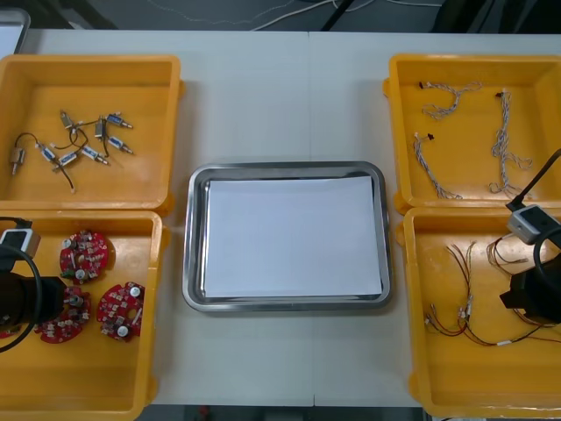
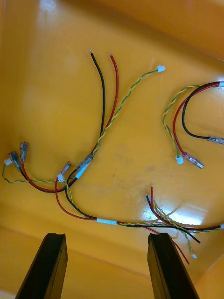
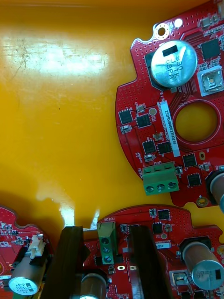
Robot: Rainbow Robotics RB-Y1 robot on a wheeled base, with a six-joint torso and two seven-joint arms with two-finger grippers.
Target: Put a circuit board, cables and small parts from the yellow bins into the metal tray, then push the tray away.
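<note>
Now we find the tray [image 1: 285,167] at the middle of the table [image 1: 263,88], lying flat, white inside. Left of the tray, on the side nearer the robot, we see the left gripper [image 3: 106,229] down in the near left bin [image 1: 79,377] among the boards [image 1: 121,309]. Its fingers [image 3: 70,261] are half open and closing on one board [image 3: 177,243] at its rim, with that board's green connector [image 3: 106,243] between them. The board sits low in the bin, a second board just beside it and a third a little past the fingertips. Right of the tray, again on the nearer side, we see the right gripper [image 2: 108,236] hanging over the near right bin [image 1: 465,368]. Its fingers [image 2: 51,266] are spread wide, and the cables [image 2: 106,221], red, black and twisted yellow-green, lie loose on the bin floor just past the tips, untouched. Left of the tray on the far side, the far left bin [image 1: 131,83] holds the small metal parts [image 1: 95,156], scattered, some trailing thin black leads. Right of the tray on the far side, the far right bin [image 1: 473,158] holds the blue and white cables [image 1: 501,140], a few twisted strands lying apart from each other. We see all these things in their bins, apart from the tray.
</note>
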